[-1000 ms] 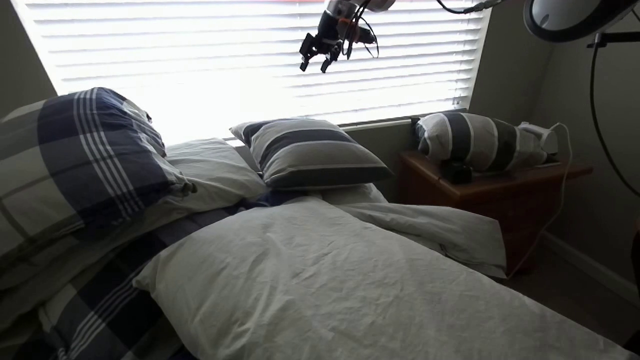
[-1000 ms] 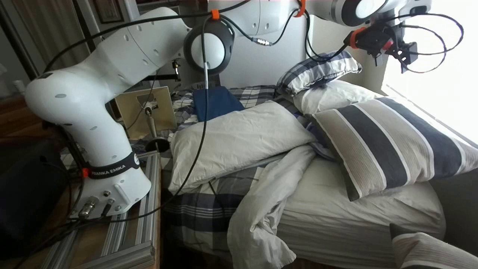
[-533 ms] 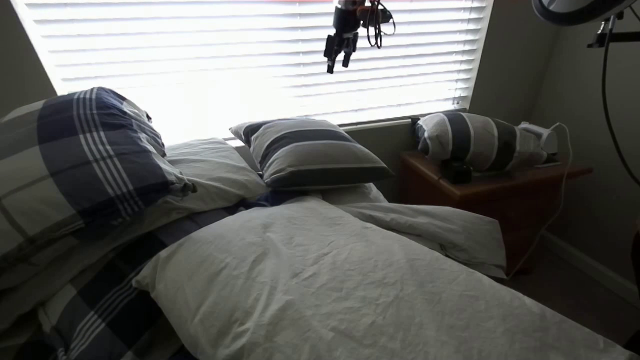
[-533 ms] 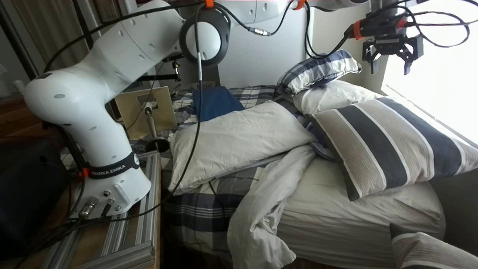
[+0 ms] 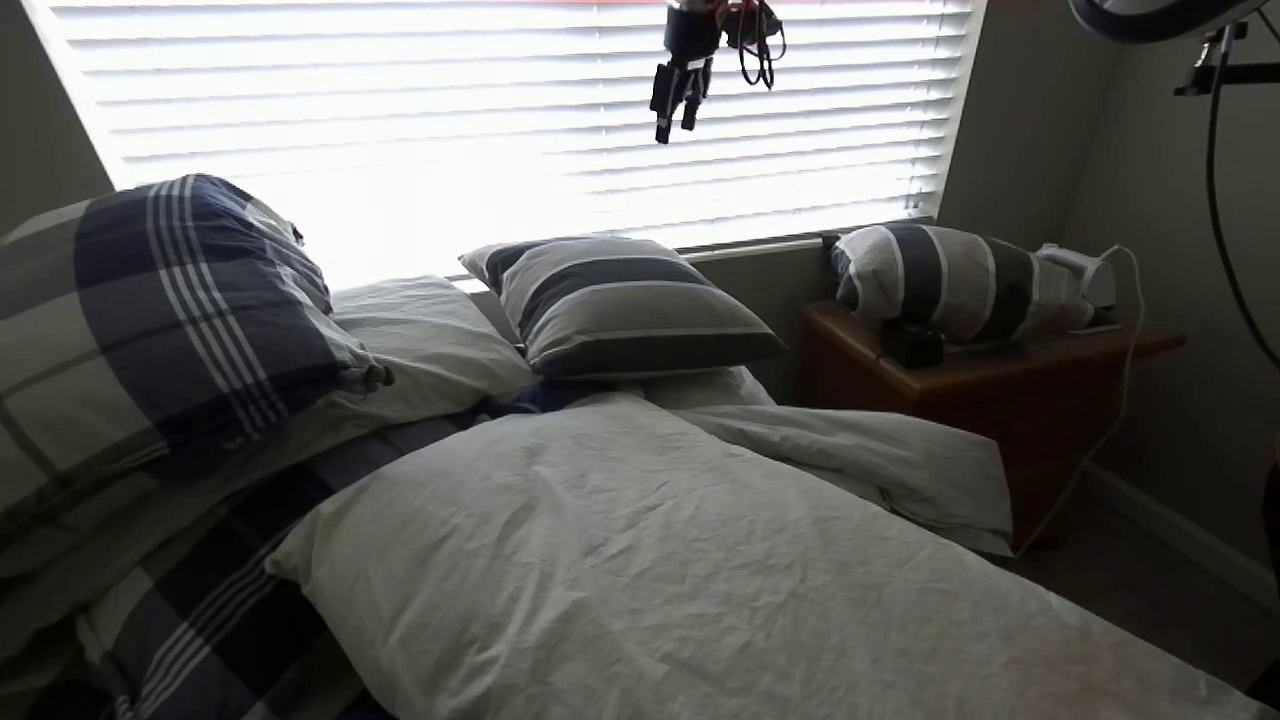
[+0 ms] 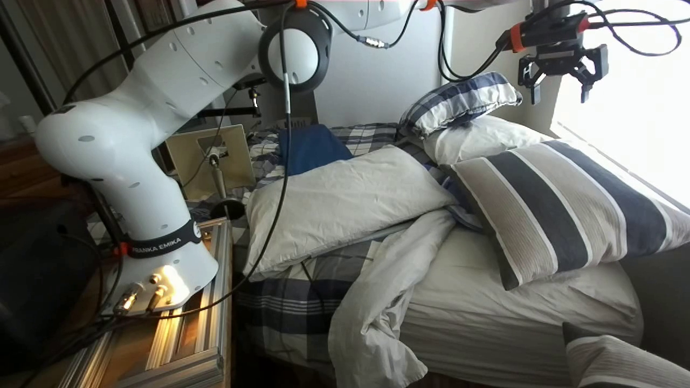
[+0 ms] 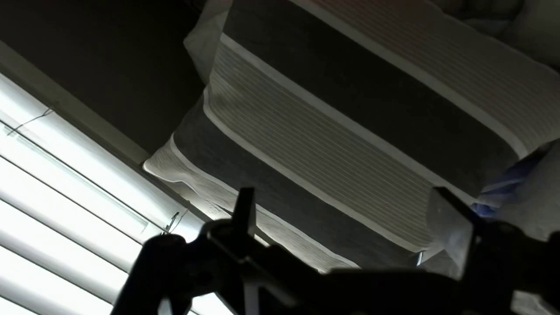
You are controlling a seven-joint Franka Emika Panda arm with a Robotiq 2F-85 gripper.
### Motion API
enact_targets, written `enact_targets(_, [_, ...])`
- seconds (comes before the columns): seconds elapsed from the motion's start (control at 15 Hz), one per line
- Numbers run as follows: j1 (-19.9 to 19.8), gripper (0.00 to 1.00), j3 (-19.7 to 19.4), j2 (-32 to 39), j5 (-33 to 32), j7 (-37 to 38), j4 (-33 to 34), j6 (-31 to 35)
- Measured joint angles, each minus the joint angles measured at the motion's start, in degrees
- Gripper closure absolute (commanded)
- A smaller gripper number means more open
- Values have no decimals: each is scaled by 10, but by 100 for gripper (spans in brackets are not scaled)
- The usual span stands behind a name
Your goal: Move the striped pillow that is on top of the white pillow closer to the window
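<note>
Fingers (image 6: 535,96) spread apart, nothing between them, pointing down well above the striped pillow (image 6: 558,207). Pillow lies between the white pillow (image 6: 350,199) and the window (image 5: 480,120), not atop the white one; far edge close to the window, touching or not I cannot tell. Move looks done, my reading. Handling, by guess: light, soft, floppy, hard to damage, cloth more grippy than slick. Best hold: a corner or seamed edge, pinched; plump middle would likely squeeze out.

- The striped pillow (image 7: 332,135) is filling the wrist view's middle, bands slanting.
- The window (image 7: 74,218) is glowing at left.
- The gripper (image 7: 344,192) is holding its fingers apart.
</note>
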Motion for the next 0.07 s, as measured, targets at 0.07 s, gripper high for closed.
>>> enact_targets(0.07, [0,0,0,0,0,0,0,0])
